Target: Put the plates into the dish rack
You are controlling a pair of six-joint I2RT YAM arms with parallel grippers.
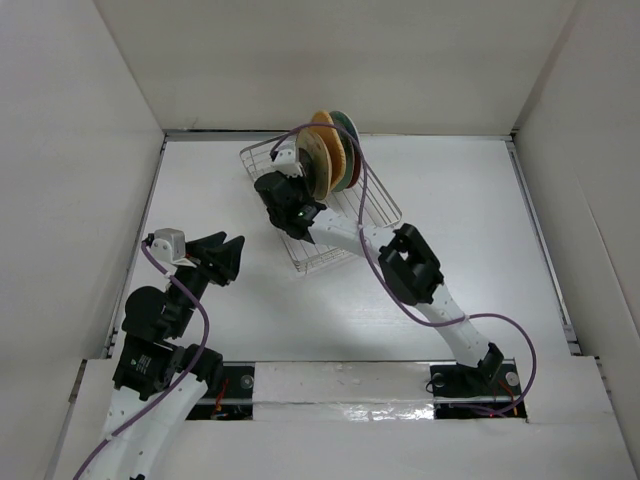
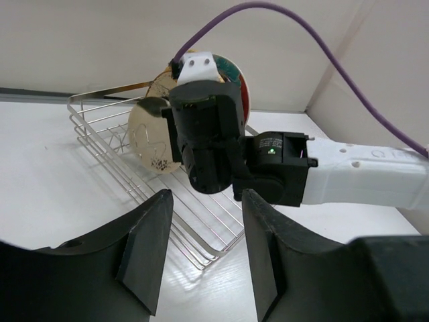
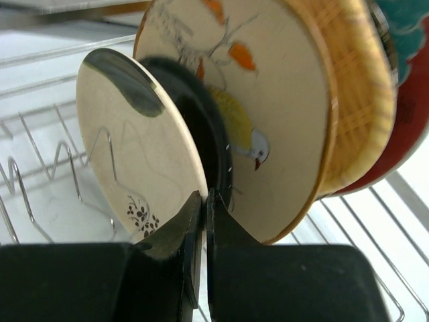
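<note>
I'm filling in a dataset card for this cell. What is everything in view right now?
dish rack: one, silver wire, on the table.
cream plate: one, cream with dark mark, upright in the rack, nearest the right gripper.
black plate: one, glossy black, behind it.
floral plate: one, tan with bird, next.
bamboo plate: one, bamboo-coloured, next.
red plate: one, red, beyond the bamboo one.
green plate: one, green, beside the red one.
table: one, white, under the rack.
left gripper: one, black, jaws open, empty, facing the rack.
right gripper: one, black, jaws closed at the cream plate's rim.
</note>
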